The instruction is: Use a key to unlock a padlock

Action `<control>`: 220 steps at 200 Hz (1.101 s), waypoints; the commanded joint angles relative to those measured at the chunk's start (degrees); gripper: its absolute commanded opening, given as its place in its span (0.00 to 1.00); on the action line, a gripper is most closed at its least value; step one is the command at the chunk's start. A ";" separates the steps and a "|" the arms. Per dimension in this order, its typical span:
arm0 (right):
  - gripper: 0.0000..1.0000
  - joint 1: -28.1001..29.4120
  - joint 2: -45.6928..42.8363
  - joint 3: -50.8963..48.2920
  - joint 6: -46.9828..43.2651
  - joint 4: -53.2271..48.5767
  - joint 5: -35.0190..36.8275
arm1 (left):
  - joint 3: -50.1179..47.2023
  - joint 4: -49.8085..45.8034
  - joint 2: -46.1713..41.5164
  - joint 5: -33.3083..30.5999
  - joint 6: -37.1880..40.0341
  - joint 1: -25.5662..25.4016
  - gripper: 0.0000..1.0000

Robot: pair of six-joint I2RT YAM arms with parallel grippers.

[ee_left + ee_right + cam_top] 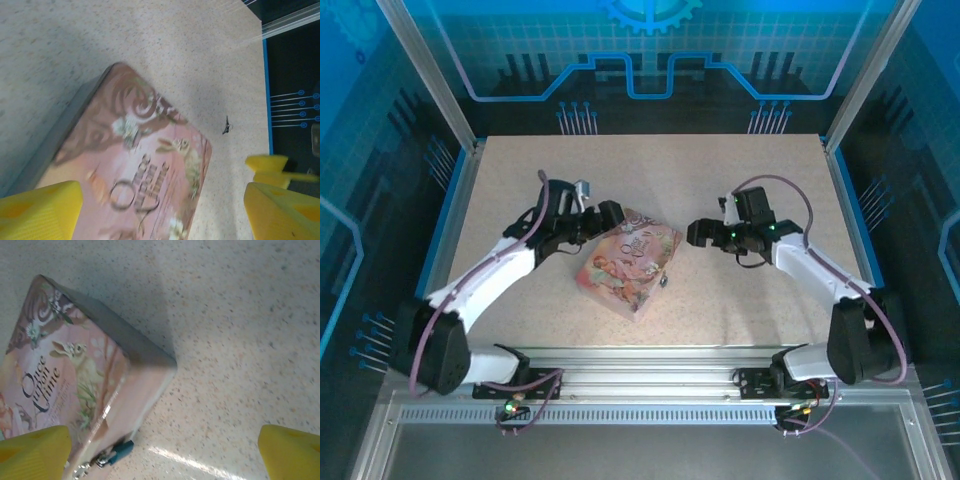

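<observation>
A pink flat box [630, 262] with an illustrated lid lies in the middle of the table. The padlock [107, 457] is a tiny silvery piece with a dark teal part, hanging at the box's side [663, 281]. My left gripper [610, 215] is at the box's far-left corner, open, its yellow fingers [40, 210] spread wide above the lid [135, 165]. My right gripper [698, 232] is just right of the box, open and holding nothing [164, 440]. A tiny dark item [226, 126] lies on the table beyond the box; I cannot tell whether it is the key.
The speckled beige table [740, 300] is bounded by blue edging and aluminium posts [845, 150]. Dark walls with blue-tipped pins [295, 107] stand around it. An aluminium rail [650, 365] carrying both arm bases runs along the near edge.
</observation>
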 commanded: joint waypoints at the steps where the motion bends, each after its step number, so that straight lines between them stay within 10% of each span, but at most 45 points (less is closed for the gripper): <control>1: 0.97 0.53 4.02 5.39 -3.08 -2.57 -3.60 | -4.82 -8.89 -5.65 -2.05 -3.89 -0.85 0.85; 78: 0.93 1.49 19.19 20.56 -7.27 -7.53 -9.29 | -17.52 -11.45 -18.59 -8.04 -17.41 -11.83 0.86; 220: 0.74 4.30 25.24 22.38 -11.99 -11.37 -11.68 | -9.60 1.53 0.28 -10.20 -12.66 -12.19 0.85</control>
